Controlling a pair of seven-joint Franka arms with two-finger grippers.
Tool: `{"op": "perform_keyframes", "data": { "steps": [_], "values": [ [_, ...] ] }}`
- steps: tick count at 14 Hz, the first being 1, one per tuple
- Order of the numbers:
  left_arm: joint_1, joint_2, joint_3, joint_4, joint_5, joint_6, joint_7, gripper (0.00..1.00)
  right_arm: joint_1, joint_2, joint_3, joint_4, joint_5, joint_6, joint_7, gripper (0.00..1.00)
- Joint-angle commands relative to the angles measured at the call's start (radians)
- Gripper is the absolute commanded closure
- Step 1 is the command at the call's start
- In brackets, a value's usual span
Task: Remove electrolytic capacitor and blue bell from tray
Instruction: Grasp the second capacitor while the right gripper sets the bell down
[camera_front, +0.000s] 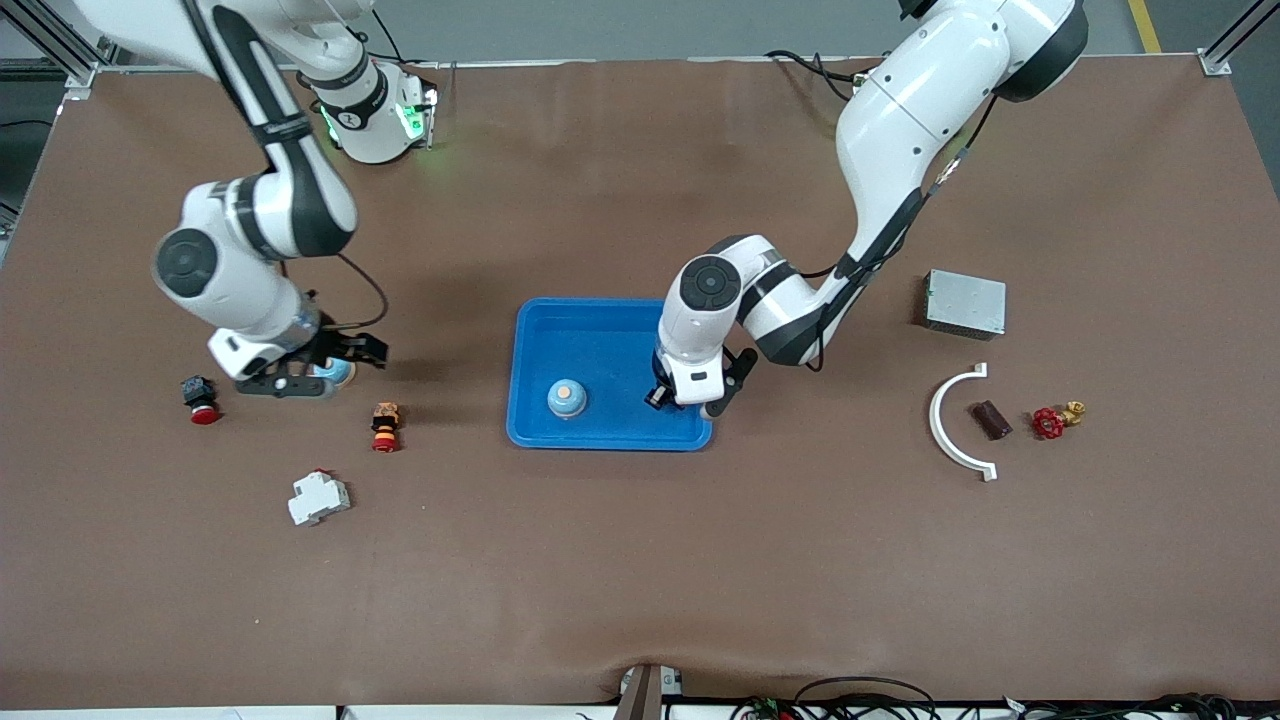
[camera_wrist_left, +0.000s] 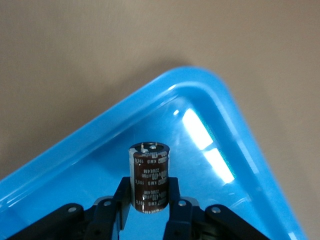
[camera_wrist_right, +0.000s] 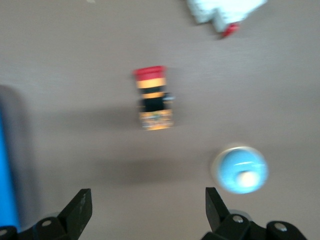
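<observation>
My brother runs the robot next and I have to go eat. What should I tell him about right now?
Left gripper: shut on the electrolytic capacitor, down inside the tray near the corner at the left arm's end, not yet lifted out.
Right gripper: open, holding nothing, over the table toward the right arm's end.
Done: one blue bell sits on the table under the right gripper, outside the tray.
Left: lift the capacitor out and set it on the table. A second blue bell sits in the tray, so check whether it must come out too.
</observation>
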Motion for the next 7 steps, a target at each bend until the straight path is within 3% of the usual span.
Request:
{"op": "perform_keyframes", "data": {
  "steps": [1,7],
  "values": [
    [0.019,-0.099,0.004,-0.009,0.023,-0.089,-0.003,1.00,0.101,0.045,-0.006,0.089,-0.015,-0.015,0.177,0.00],
    [0.157,-0.225,-0.005,-0.025,0.008,-0.342,0.256,1.00,0.232,0.239,-0.009,0.308,-0.018,-0.033,0.387,0.00]
  ]
}}
